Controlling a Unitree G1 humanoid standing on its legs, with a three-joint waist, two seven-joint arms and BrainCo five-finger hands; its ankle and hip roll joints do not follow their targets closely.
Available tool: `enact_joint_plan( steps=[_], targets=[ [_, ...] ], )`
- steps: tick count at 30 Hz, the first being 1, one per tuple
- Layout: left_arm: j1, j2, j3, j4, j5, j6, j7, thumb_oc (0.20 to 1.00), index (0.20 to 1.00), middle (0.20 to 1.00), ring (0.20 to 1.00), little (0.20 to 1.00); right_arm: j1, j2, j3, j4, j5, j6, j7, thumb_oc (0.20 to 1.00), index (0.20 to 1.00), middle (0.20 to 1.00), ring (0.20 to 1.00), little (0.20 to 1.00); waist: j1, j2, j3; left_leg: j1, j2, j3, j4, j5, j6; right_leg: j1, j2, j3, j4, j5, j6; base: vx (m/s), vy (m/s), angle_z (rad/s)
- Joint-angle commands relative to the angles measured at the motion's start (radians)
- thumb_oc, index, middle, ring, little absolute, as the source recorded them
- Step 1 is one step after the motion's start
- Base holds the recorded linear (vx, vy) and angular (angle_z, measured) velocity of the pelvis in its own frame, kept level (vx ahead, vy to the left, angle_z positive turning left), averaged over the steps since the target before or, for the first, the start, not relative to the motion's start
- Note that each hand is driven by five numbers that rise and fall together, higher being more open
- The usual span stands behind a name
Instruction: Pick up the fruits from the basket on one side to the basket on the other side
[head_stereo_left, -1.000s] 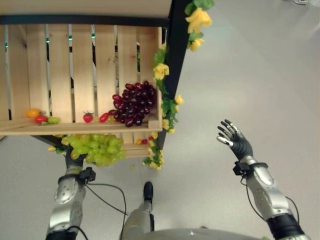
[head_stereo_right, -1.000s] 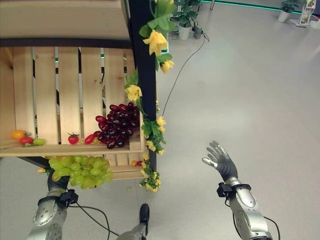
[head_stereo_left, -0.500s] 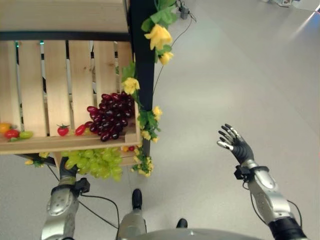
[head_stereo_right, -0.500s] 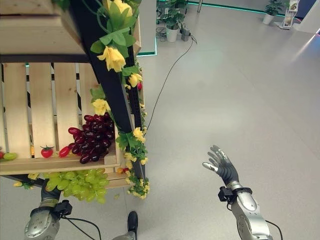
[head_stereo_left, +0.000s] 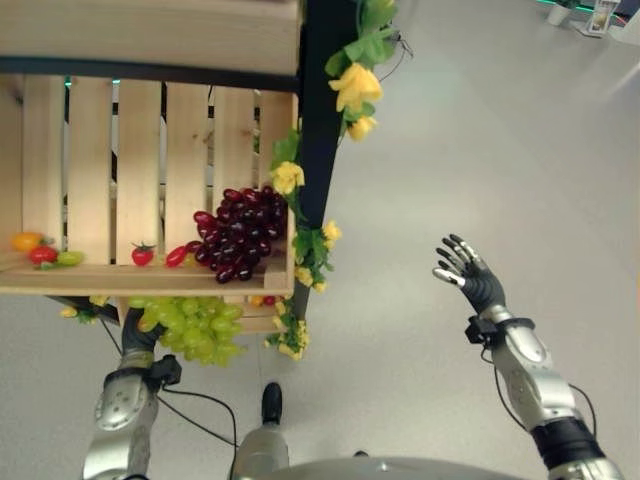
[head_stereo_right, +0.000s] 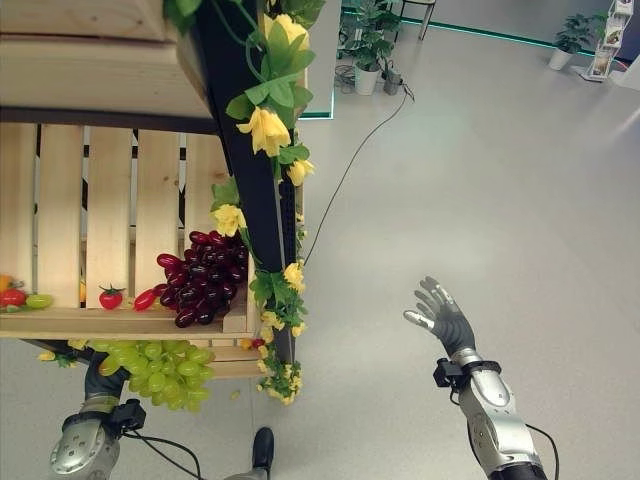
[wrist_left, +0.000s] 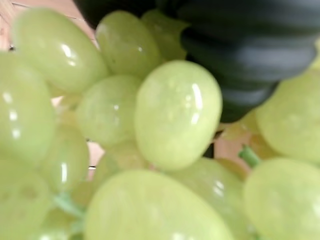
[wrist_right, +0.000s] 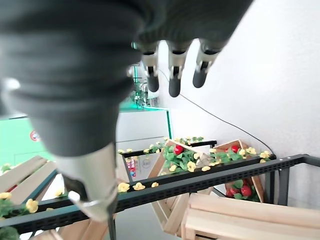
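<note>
Below the front edge of the wooden crate (head_stereo_left: 150, 150), my left hand (head_stereo_left: 137, 335) is up under the green grape bunch (head_stereo_left: 195, 325), which hangs just beneath the crate's lip. My fingers are mostly closed, and in the wrist cam the grapes (wrist_left: 175, 115) crowd right up against the dark cover. My right hand (head_stereo_left: 465, 272) is out over the bare floor, well apart from everything, fingers spread and holding nothing.

Inside the crate there's a dark red grape bunch (head_stereo_left: 240, 230) against the post with the yellow flowers (head_stereo_left: 355, 85), then a few small tomatoes (head_stereo_left: 142, 255) along the front slat.

Handling-wise, my guess is the green bunch is light but floppy: smooth round grapes that'll slip, so I'd cradle it from beneath or pinch near the stem rather than squeeze single grapes.

Versus a second ago, the whole view has swung, so that's my body moving. Green bunch and both hands look about where they were.
</note>
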Motion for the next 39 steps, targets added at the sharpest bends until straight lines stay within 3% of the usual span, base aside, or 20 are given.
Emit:
enact_joint_plan(
  steps=[1, 11, 12, 14, 15, 16, 17, 18, 19, 21, 24, 25, 26, 30, 32, 33, 35, 37, 38, 39],
  targets=[
    [-0.11, 0.019, 0.018, -0.066, -0.011, -0.075, -0.008, 0.2, 0.2, 0.2, 0.2, 0.2, -0.022, -0.033, -0.04, -0.004, 0.021, -0.057, -0.013, 1.0, 1.0, 1.0, 1.0, 1.0, 0.012, 0.026, -0.066, 0.124, -0.02, -0.003, 0.042, -0.161, -0.032, -0.105, -0.015, -0.008, 0.004, 0.103, 0.034, 0.04, -0.009, 0.13],
    [-0.136, 0.027, -0.03, -0.069, -0.029, -0.08, -0.018, 0.2, 0.2, 0.2, 0.2, 0.2, -0.038, -0.063, -0.036, -0.031, 0.01, -0.067, -0.027, 1.0, 1.0, 1.0, 1.0, 1.0, 0.03, 0.054, -0.018, 0.089, -0.019, -0.085, 0.089, -0.165, -0.049, -0.088, -0.052, -0.015, 0.004, 0.104, 0.023, 0.01, -0.082, 0.19],
    [-0.148, 0.031, -0.052, -0.08, -0.028, -0.077, -0.026, 0.2, 0.2, 0.2, 0.2, 0.2, -0.028, -0.074, -0.055, -0.044, 0.007, -0.073, -0.038, 1.0, 1.0, 1.0, 1.0, 1.0, 0.038, 0.074, -0.005, 0.063, -0.005, -0.148, 0.045, -0.1, -0.084, -0.095, -0.05, -0.063, 0.01, 0.094, 0.014, -0.15, -0.207, 0.42],
    [-0.163, 0.028, -0.07, -0.083, -0.03, -0.079, -0.026, 0.2, 0.2, 0.2, 0.2, 0.2, -0.017, -0.079, -0.075, -0.053, 0.008, -0.083, -0.048, 1.0, 1.0, 1.0, 1.0, 1.0, 0.037, 0.085, 0.003, 0.023, 0.008, -0.233, 0.011, -0.043, -0.119, -0.106, -0.056, -0.118, 0.019, 0.082, 0.005, -0.13, -0.151, 0.84],
    [-0.176, 0.022, -0.074, -0.077, -0.034, -0.078, -0.021, 0.2, 0.2, 0.2, 0.2, 0.2, -0.019, -0.093, -0.076, -0.057, 0.001, -0.087, -0.054, 1.0, 1.0, 1.0, 1.0, 1.0, 0.032, 0.076, 0.007, 0.033, 0.014, -0.288, 0.015, -0.076, -0.133, -0.112, -0.064, -0.12, 0.032, 0.054, 0.008, -0.1, -0.028, 1.42],
    [-0.179, 0.022, -0.076, -0.077, -0.034, -0.079, -0.022, 0.2, 0.2, 0.2, 0.2, 0.2, -0.02, -0.093, -0.078, -0.057, 0.001, -0.087, -0.055, 1.0, 1.0, 1.0, 1.0, 1.0, 0.031, 0.08, 0.015, 0.021, 0.007, -0.291, 0.024, -0.06, -0.127, -0.12, -0.074, -0.139, 0.041, 0.073, 0.003, -0.09, -0.04, 1.46],
    [-0.183, 0.019, -0.075, -0.074, -0.047, -0.079, -0.028, 0.2, 0.2, 0.2, 0.2, 0.2, -0.039, -0.088, -0.067, -0.047, 0.022, -0.085, -0.052, 1.0, 1.0, 1.0, 1.0, 1.0, 0.014, 0.075, 0.009, 0.067, 0.02, -0.318, 0.094, -0.14, -0.124, -0.144, -0.081, -0.134, 0.066, 0.062, 0.008, -0.12, 0.024, 0.77],
    [-0.183, 0.019, -0.075, -0.074, -0.047, -0.079, -0.028, 0.2, 0.2, 0.2, 0.2, 0.2, -0.039, -0.089, -0.067, -0.047, 0.022, -0.085, -0.052, 1.0, 1.0, 1.0, 1.0, 1.0, 0.013, 0.075, 0.009, 0.065, 0.02, -0.319, 0.096, -0.141, -0.124, -0.145, -0.081, -0.134, 0.066, 0.061, 0.008, -0.17, 0.094, 0.24],
    [-0.172, 0.012, -0.069, -0.08, -0.06, -0.076, -0.042, 0.2, 0.2, 0.2, 0.2, 0.2, -0.033, -0.085, -0.073, -0.044, 0.019, -0.091, -0.046, 1.0, 1.0, 1.0, 1.0, 1.0, -0.018, 0.084, -0.01, 0.142, 0.062, -0.314, 0.196, -0.168, -0.127, -0.183, -0.089, -0.15, 0.077, 0.072, -0.005, -0.16, 0.183, -0.04],
    [-0.154, 0.009, -0.06, -0.087, -0.064, -0.078, -0.042, 0.2, 0.2, 0.2, 0.2, 0.2, -0.022, -0.078, -0.079, -0.049, 0.021, -0.093, -0.053, 1.0, 1.0, 1.0, 1.0, 1.0, -0.033, 0.098, -0.011, 0.202, 0.085, -0.349, 0.215, -0.182, -0.135, -0.214, -0.08, -0.133, 0.095, 0.08, -0.009, -0.14, 0.199, 0.28],
    [-0.144, 0.018, -0.048, -0.088, -0.058, -0.08, -0.034, 0.2, 0.2, 0.2, 0.2, 0.2, -0.014, -0.061, -0.089, -0.056, 0.03, -0.09, -0.059, 1.0, 1.0, 1.0, 1.0, 1.0, -0.045, 0.096, -0.004, 0.216, 0.098, -0.331, 0.189, -0.208, -0.126, -0.23, -0.073, -0.119, 0.103, 0.096, 0.0, -0.12, 0.204, 0.07],
    [-0.14, 0.032, -0.045, -0.091, -0.054, -0.074, -0.029, 0.2, 0.2, 0.2, 0.2, 0.2, -0.015, -0.043, -0.085, -0.045, 0.05, -0.094, -0.066, 1.0, 1.0, 1.0, 1.0, 1.0, -0.052, 0.071, 0.002, 0.226, 0.099, -0.269, 0.188, -0.272, -0.099, -0.237, -0.068, -0.11, 0.106, 0.107, 0.002, -0.08, 0.114, 0.01],
    [-0.14, 0.033, -0.045, -0.091, -0.054, -0.074, -0.029, 0.2, 0.2, 0.2, 0.2, 0.2, -0.015, -0.042, -0.085, -0.045, 0.049, -0.094, -0.066, 1.0, 1.0, 1.0, 1.0, 1.0, -0.049, 0.07, 0.002, 0.227, 0.099, -0.266, 0.191, -0.276, -0.098, -0.238, -0.068, -0.107, 0.106, 0.107, 0.003, -0.15, 0.167, 0.13],
    [-0.152, 0.087, -0.05, -0.102, 0.002, -0.065, -0.021, 0.2, 0.2, 0.2, 0.2, 0.2, -0.019, 0.025, -0.083, -0.025, 0.072, -0.1, -0.086, 1.0, 1.0, 1.0, 1.0, 1.0, -0.041, -0.001, 0.018, 0.22, 0.049, -0.169, 0.219, -0.344, -0.058, -0.274, -0.071, -0.114, 0.109, 0.166, 0.012, -0.26, 0.172, 0.06],
    [-0.155, 0.115, -0.042, -0.099, 0.037, -0.061, -0.012, 0.2, 0.2, 0.2, 0.2, 0.2, -0.027, 0.057, -0.07, -0.014, 0.073, -0.095, -0.084, 1.0, 1.0, 1.0, 1.0, 1.0, -0.041, -0.036, 0.025, 0.236, 0.016, -0.113, 0.226, -0.382, -0.037, -0.314, -0.065, -0.11, 0.13, 0.228, 0.062, -0.19, 0.193, -0.18],
    [-0.155, 0.115, -0.042, -0.099, 0.037, -0.061, -0.012, 0.2, 0.2, 0.2, 0.2, 0.2, -0.027, 0.058, -0.07, -0.014, 0.073, -0.095, -0.084, 1.0, 1.0, 1.0, 1.0, 1.0, -0.039, -0.037, 0.025, 0.236, 0.015, -0.11, 0.226, -0.383, -0.036, -0.315, -0.065, -0.106, 0.131, 0.229, 0.062, -0.1, 0.196, -0.29],
    [-0.138, 0.125, -0.04, -0.106, 0.082, -0.057, -0.006, 0.2, 0.2, 0.2, 0.2, 0.2, -0.039, 0.076, -0.059, 0.002, 0.065, -0.093, -0.078, 1.0, 1.0, 1.0, 1.0, 1.0, -0.06, -0.042, 0.053, 0.247, -0.04, -0.058, 0.21, -0.379, -0.008, -0.432, -0.055, -0.125, 0.247, 0.364, 0.162, -0.23, 0.296, -0.26],
    [-0.131, 0.12, -0.04, -0.11, 0.094, -0.061, -0.007, 0.2, 0.2, 0.2, 0.2, 0.2, -0.028, 0.081, -0.063, -0.001, 0.06, -0.087, -0.073, 1.0, 1.0, 1.0, 1.0, 1.0, -0.063, -0.039, 0.049, 0.244, -0.056, -0.058, 0.208, -0.369, -0.005, -0.418, -0.053, -0.084, 0.197, 0.374, 0.162, -0.16, 0.202, -0.43],
    [-0.111, 0.087, -0.046, -0.102, 0.075, -0.068, -0.019, 0.2, 0.2, 0.2, 0.2, 0.2, -0.013, 0.086, -0.061, 0.015, 0.049, -0.085, -0.071, 1.0, 1.0, 1.0, 1.0, 1.0, -0.058, -0.001, 0.026, 0.246, -0.058, -0.055, 0.181, -0.356, 0.011, -0.354, -0.118, -0.089, 0.103, 0.333, 0.139, -0.12, 0.188, -0.47],
    [-0.111, 0.086, -0.045, -0.102, 0.075, -0.068, -0.019, 0.2, 0.2, 0.2, 0.2, 0.2, -0.013, 0.085, -0.061, 0.015, 0.05, -0.085, -0.071, 1.0, 1.0, 1.0, 1.0, 1.0, -0.059, -0.004, 0.026, 0.246, -0.063, -0.056, 0.178, -0.351, 0.012, -0.355, -0.123, -0.089, 0.101, 0.336, 0.139, -0.13, 0.099, -0.38]
  ],
)
